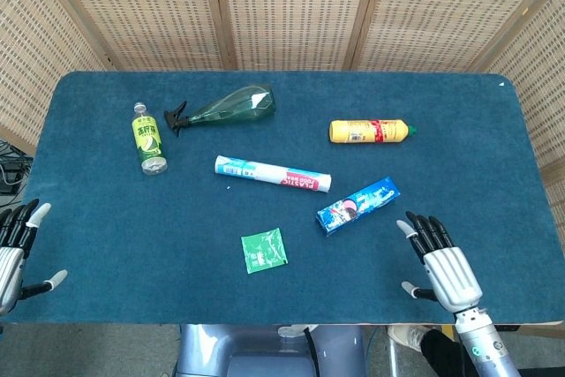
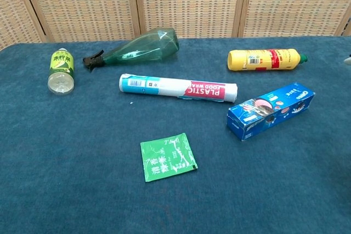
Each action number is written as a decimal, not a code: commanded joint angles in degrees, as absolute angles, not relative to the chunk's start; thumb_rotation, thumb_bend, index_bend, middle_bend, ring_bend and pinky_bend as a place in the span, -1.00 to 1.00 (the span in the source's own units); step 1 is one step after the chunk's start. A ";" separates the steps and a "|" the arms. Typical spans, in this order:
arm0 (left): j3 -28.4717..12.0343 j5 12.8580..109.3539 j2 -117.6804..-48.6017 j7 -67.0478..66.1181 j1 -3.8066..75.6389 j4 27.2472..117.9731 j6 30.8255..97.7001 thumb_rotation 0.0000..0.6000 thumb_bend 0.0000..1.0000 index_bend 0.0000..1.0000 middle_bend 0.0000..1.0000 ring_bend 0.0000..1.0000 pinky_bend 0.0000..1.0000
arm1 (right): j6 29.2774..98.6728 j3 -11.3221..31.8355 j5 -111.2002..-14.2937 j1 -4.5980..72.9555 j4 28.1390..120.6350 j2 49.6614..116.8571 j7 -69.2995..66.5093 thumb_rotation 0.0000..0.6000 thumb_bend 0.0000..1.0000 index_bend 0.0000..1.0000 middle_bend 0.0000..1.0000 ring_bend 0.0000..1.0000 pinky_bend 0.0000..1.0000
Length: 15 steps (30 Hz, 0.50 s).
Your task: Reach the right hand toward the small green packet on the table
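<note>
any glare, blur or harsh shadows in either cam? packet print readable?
Head view: even, soft light, no glare, only faint shadows; the packet is sharp but its print is too small to read. Chest view: packet sharp, white print legible on the green; clear bottle shows mild sheen, no blown highlights. Right hand crisp, no motion blur.

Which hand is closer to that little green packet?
The right hand, open near the table's front edge, right of the green packet. The left hand, open too, sits farther off at the table's left corner.
</note>
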State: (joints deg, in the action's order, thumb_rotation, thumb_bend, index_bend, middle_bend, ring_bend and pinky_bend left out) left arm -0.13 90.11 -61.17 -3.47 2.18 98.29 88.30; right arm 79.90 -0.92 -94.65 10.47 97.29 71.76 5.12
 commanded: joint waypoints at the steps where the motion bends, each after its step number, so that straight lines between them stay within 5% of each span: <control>1: -0.16 90.01 -61.15 -3.40 2.13 98.32 88.35 0.96 -0.83 -1.00 -1.00 -1.00 -1.00 | 79.55 -0.77 -94.69 10.82 97.18 71.84 4.76 1.00 -0.84 -1.00 -1.00 -1.00 -1.00; 8: -0.35 89.52 -61.02 -3.16 2.11 98.37 88.28 0.96 -0.83 -1.00 -1.00 -1.00 -1.00 | 78.60 2.34 -94.36 13.57 96.97 73.00 2.93 1.00 -0.84 -1.00 -0.86 -0.94 -0.92; 10: -0.41 89.49 -60.97 -2.95 2.09 98.41 88.36 0.96 -0.83 -1.00 -1.00 -1.00 -1.00 | 76.13 5.19 -94.12 16.93 96.97 74.11 4.71 1.00 -0.83 -1.00 -0.53 -0.68 -0.71; 15: -0.50 88.93 -61.10 -3.11 2.31 98.29 87.71 0.96 -0.83 -1.00 -1.00 -1.00 -1.00 | 68.69 6.40 -91.91 21.60 99.37 75.07 11.56 1.00 -0.75 -1.00 0.46 0.39 0.03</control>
